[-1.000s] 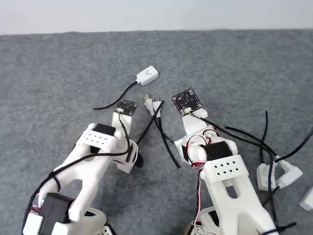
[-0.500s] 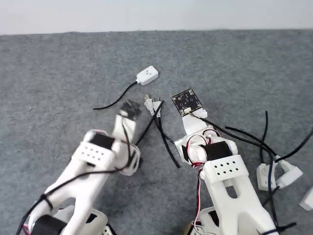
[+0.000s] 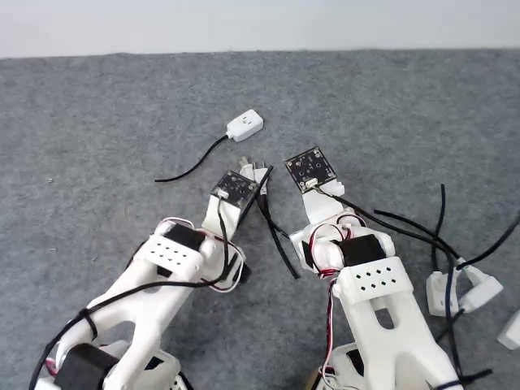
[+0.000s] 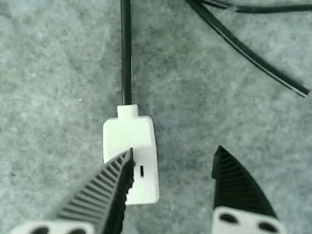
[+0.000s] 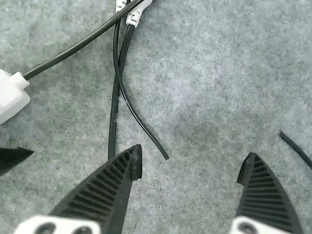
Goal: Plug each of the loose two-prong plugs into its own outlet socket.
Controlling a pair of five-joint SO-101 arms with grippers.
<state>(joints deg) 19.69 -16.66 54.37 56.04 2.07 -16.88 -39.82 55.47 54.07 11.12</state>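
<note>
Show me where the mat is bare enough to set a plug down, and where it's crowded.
Bare: the grey mat left of the white socket and its cord; also the far right stretch beyond the right arm. Crowded: the middle, where plugs and black cords cross; the near right, with spare sockets.

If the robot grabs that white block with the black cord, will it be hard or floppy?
The white block looks like smooth, hard plastic, so it probably keeps its shape but might slip between the fingers of the open left gripper. Its black cord is thin and trails away across the carpet, so it likely bends and drags behind. The block is probably light.
</note>
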